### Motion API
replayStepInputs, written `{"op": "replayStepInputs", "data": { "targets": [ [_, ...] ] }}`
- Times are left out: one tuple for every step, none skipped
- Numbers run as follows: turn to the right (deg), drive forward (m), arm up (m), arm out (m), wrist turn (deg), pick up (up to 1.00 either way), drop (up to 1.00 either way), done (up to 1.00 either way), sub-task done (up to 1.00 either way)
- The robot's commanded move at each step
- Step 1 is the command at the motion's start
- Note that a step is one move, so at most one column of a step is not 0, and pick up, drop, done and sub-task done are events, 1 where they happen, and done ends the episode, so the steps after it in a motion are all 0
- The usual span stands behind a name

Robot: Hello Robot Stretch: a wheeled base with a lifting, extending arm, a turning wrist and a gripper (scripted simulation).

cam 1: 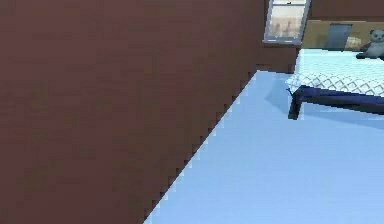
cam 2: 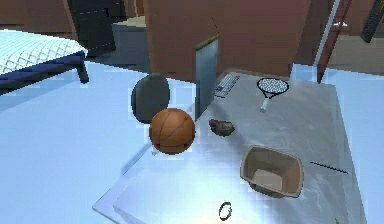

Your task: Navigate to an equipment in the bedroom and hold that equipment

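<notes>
An orange basketball [cam 2: 172,130] rests near the left edge of a grey tabletop [cam 2: 320,120] in the arm side view. A tennis racket [cam 2: 270,88] with a dark frame lies flat farther back on the same tabletop. Just behind the ball, a dark round disc-like thing [cam 2: 149,95] leans at the table's left edge.
The tabletop also bears a tan open box [cam 2: 272,172], a small brown lump [cam 2: 222,127], an upright grey panel [cam 2: 207,70], a flat pale device [cam 2: 227,85] and a thin pen [cam 2: 326,165]. A bed [cam 1: 345,78] with a teddy bear [cam 1: 374,43] stands ahead, with a brown wall [cam 1: 110,100] on the left and pale floor [cam 1: 290,160] between.
</notes>
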Motion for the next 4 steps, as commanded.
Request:
{"op": "replayStepInputs", "data": {
  "targets": [
    [0.0, 0.00, 0.38, 0.00, 0.0, 0.00, 0.00, 0.00, 0.00],
    [0.0, 0.00, 0.00, 0.42, 0.0, 0.00, 0.00, 0.00, 0.00],
    [0.0, 0.00, 0.00, 0.00, 45.0, 0.00, 0.00, 0.00, 0.00],
    [0.0, 0.00, 0.00, 0.00, 45.0, 0.00, 0.00, 0.00, 0.00]
  ]
}}
